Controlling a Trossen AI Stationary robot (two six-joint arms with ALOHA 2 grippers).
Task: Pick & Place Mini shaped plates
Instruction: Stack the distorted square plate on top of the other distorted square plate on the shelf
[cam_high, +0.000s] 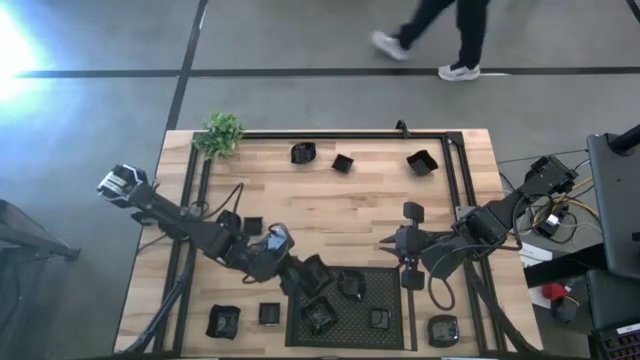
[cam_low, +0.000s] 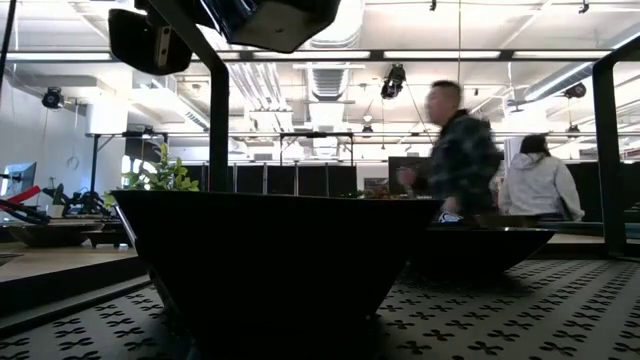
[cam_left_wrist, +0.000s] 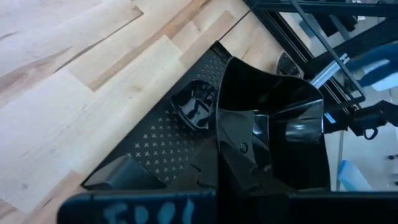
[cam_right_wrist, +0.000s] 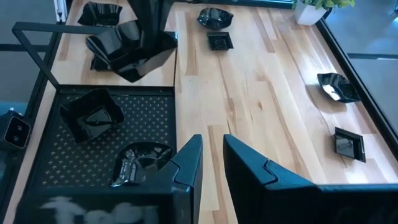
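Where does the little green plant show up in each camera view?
High view: the plant stands at the table's corner, upper left in the picture.
Low view: plant, left of centre, behind a big dark plate.
Left wrist view: not in it.
Right wrist view: plant at the table's far corner.
Shared landmark: the black mesh tray.

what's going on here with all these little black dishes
The robot is moving mini shaped plates onto the black mesh tray. The left tool is shut on an angular plate, holding it at the tray's edge. The right tool, empty with a gap between its fingers, hovers beside the tray. Several plates already lie on the tray; others sit on the wooden table.
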